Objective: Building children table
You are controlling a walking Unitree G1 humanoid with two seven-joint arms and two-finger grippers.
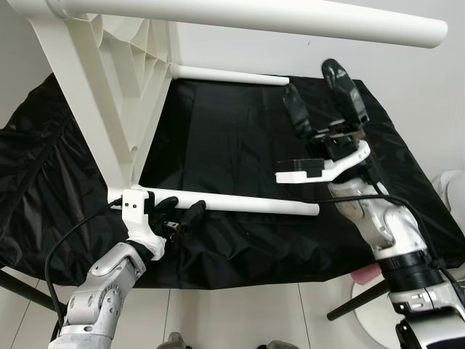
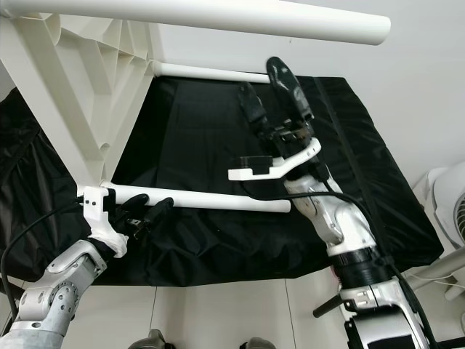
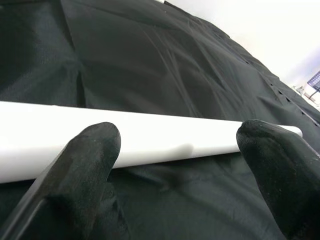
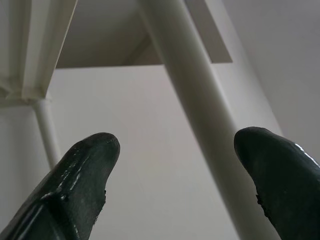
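Note:
A white children's table lies on its side on a black cloth, its ribbed underside [image 1: 120, 80] facing right. Three round white legs stick out: one high across the top [image 1: 290, 22], one at the back [image 1: 229, 74], one in front [image 1: 240, 204]. My left gripper [image 1: 182, 209] is open at the base of the front leg [image 3: 165, 140], which lies crosswise just beyond its fingertips [image 3: 95, 150]. My right gripper [image 1: 312, 83] is raised over the cloth, open and pointing up at the top leg [image 4: 195, 100], holding nothing.
The black cloth [image 1: 232, 138] drapes over a low surface and hangs off its front edge above the tiled floor [image 1: 240, 313]. A white wall stands behind. A white fan [image 2: 450, 203] is at the right, and a dark slanted bar [image 1: 356, 299] near my right arm.

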